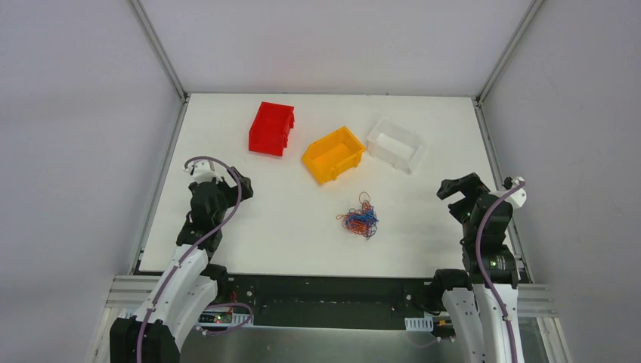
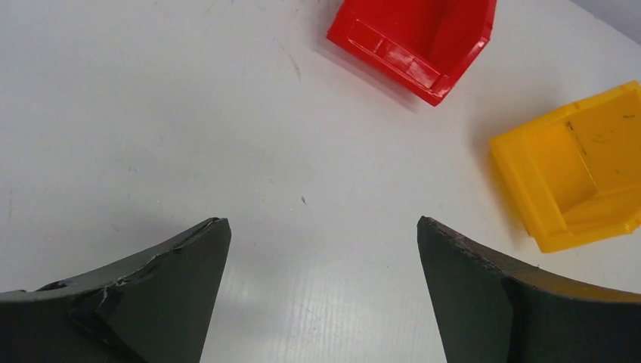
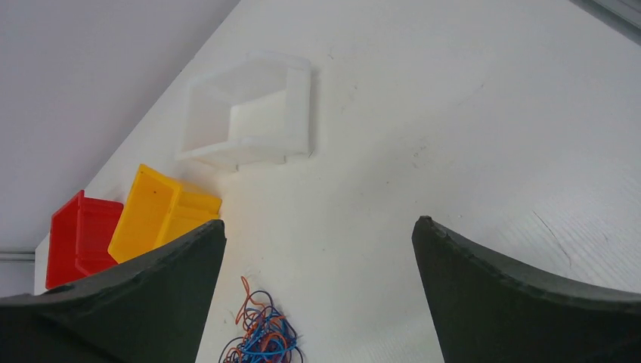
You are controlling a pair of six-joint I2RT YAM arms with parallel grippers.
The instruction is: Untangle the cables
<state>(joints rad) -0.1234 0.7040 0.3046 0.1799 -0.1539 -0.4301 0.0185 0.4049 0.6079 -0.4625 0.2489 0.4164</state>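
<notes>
The cables [image 1: 360, 216] are one small knotted clump of thin blue, orange and dark wires lying on the white table, front of centre. The clump also shows at the bottom of the right wrist view [image 3: 261, 336], just inside the left finger. My left gripper [image 1: 225, 180] is open and empty at the left side of the table, far from the clump; its jaws stand wide apart over bare table [image 2: 323, 227]. My right gripper [image 1: 453, 189] is open and empty at the right side, to the right of the clump [image 3: 317, 227].
Three small bins stand at the back: red [image 1: 271, 128], yellow [image 1: 333, 154] and white [image 1: 396, 144]. Red [image 2: 416, 34] and yellow [image 2: 578, 166] show in the left wrist view; all three show in the right wrist view, white [image 3: 249, 113] nearest. Grey walls enclose the table.
</notes>
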